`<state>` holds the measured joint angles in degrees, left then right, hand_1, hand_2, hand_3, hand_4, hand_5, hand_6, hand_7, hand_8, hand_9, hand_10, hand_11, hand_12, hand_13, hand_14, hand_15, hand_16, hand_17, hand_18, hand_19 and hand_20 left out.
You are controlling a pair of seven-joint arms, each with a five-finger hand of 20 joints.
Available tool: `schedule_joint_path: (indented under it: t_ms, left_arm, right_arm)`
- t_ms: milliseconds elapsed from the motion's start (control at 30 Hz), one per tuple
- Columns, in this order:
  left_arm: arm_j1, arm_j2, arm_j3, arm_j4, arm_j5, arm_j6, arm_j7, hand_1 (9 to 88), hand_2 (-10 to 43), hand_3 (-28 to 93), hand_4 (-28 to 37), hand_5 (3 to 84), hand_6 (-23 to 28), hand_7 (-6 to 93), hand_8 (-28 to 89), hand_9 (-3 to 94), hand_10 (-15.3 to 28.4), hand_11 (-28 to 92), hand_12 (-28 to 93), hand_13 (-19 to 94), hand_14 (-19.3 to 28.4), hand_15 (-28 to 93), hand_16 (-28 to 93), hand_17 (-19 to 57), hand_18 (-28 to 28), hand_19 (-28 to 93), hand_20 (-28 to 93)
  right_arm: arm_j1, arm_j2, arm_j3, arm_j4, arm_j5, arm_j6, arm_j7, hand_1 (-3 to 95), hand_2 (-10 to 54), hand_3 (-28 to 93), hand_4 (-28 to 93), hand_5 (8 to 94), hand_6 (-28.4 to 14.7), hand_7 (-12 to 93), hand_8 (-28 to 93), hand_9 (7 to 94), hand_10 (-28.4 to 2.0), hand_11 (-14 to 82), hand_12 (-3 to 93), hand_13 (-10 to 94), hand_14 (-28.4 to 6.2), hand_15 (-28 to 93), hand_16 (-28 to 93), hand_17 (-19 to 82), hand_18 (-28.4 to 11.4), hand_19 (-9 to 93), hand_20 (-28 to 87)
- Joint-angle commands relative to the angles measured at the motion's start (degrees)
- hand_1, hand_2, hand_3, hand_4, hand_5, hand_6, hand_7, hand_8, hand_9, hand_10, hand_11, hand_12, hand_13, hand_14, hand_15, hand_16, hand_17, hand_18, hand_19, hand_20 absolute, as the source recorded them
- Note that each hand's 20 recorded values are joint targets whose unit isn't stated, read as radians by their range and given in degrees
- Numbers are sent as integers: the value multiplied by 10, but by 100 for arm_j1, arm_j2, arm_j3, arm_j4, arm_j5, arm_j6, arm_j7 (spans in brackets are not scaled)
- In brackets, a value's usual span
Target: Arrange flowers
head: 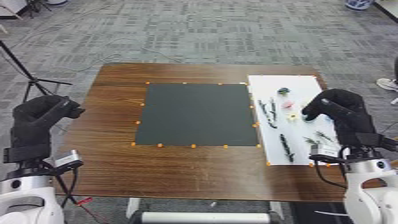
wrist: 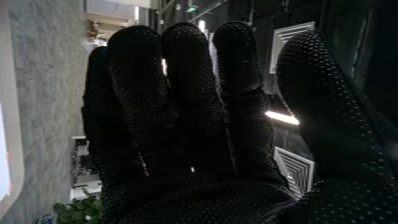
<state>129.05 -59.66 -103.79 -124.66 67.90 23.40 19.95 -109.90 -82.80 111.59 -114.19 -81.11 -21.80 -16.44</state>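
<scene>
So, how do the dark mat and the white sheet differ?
The dark mat is dark grey; the white sheet is white. The dark mat is wider than it is deep, the white sheet long and narrow. The dark mat lies mid-table, the white sheet rightward, under the pink flower. Both lie flat.

brown table with a dark mat and a white sheet

the wood-grained table [head: 111, 170] carries an oblong dark mat [head: 195, 115] around its middle. just beside the mat, on the right, a long white sheet [head: 268, 84] lies flat and reaches nearer the table's near edge. small orange markers [head: 194, 146] sit around both. on the sheet are a pink flower [head: 287, 105], a pale yellow flower [head: 291, 116], dark stems [head: 286, 145] and green sprigs [head: 322, 136].
</scene>
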Motion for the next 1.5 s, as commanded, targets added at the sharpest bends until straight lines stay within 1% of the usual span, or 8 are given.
schedule_joint_path:
  t_ms: [33, 333, 467, 733, 867, 967, 1200, 1500]
  left_arm:
    - [23, -33, -23, -21, 24, -53, -87, 441, -67, 547, -114, 622, 10, 395, 194, 676, 122, 440, 289, 560, 184, 377, 57, 162, 129, 140, 290]
    - [31, -36, -48, -22, 42, -120, -108, 436, -68, 553, -113, 626, 10, 392, 195, 677, 121, 436, 287, 559, 184, 377, 58, 159, 129, 136, 287]
    - [79, -62, -81, -50, 55, -121, -125, 435, -67, 554, -111, 628, 11, 391, 196, 676, 121, 435, 286, 555, 183, 378, 58, 156, 128, 137, 287]
    - [127, -63, -144, -97, 83, -150, -203, 442, -67, 553, -107, 627, 13, 395, 202, 673, 120, 435, 285, 554, 183, 382, 60, 153, 128, 138, 286]
    - [180, -64, -213, -149, 96, -143, -235, 446, -66, 551, -106, 626, 14, 396, 204, 673, 119, 435, 285, 553, 183, 387, 61, 152, 129, 138, 286]
    - [204, -45, -245, -172, 103, -169, -272, 446, -65, 550, -104, 627, 15, 396, 203, 672, 120, 435, 285, 553, 183, 389, 61, 151, 129, 139, 286]
    - [206, 29, -243, -198, 115, -217, -300, 447, -65, 549, -101, 627, 15, 396, 203, 671, 119, 435, 285, 554, 182, 397, 62, 151, 129, 138, 284]
    - [125, 111, -251, -169, 122, -321, -329, 449, -65, 548, -101, 627, 17, 396, 205, 670, 119, 435, 285, 556, 183, 408, 61, 150, 129, 139, 284]
  right_arm:
    - [-73, -69, 53, -39, -62, -150, 48, 362, -51, 689, -134, 633, 13, 458, 237, 727, -140, 346, 361, 641, -145, 483, 368, 322, -203, 527, 416]
    - [-122, -84, 95, -160, -180, -136, 240, 358, -50, 691, -135, 640, 13, 459, 234, 730, -140, 348, 355, 643, -149, 485, 367, 312, -206, 523, 427]
    - [-400, -47, -194, -554, -767, 1050, 782, 366, -89, 688, -131, 613, 8, 435, 224, 720, -141, 352, 357, 653, -141, 499, 366, 302, -227, 600, 479]
    - [-625, 185, -427, -984, -2410, 1824, 1782, 406, -95, 649, -143, 564, 3, 465, 223, 677, -147, 449, 405, 668, -134, 714, 432, 350, -254, 821, 576]
    - [-736, 339, -497, -1228, -3624, 1707, 2110, 382, -95, 651, -142, 565, -13, 458, 183, 675, -146, 471, 409, 685, -130, 726, 439, 412, -239, 909, 579]
    - [-754, 530, -536, -1401, -4211, 1273, 2447, 332, -95, 668, -146, 587, -33, 454, -86, 691, -144, 438, 388, 714, -118, 706, 436, 473, -221, 931, 582]
    - [-475, 1181, -813, -1654, -5233, -503, 3035, 300, -95, 605, -128, 666, -53, 294, -54, 754, -140, 380, 363, 775, -94, 684, 437, 551, -196, 932, 627]
    - [-427, 1701, -1394, -1437, -5975, -512, 3441, 306, -95, 592, -120, 700, -48, 313, -35, 799, -135, 414, 375, 832, -66, 661, 431, 604, -174, 932, 636]
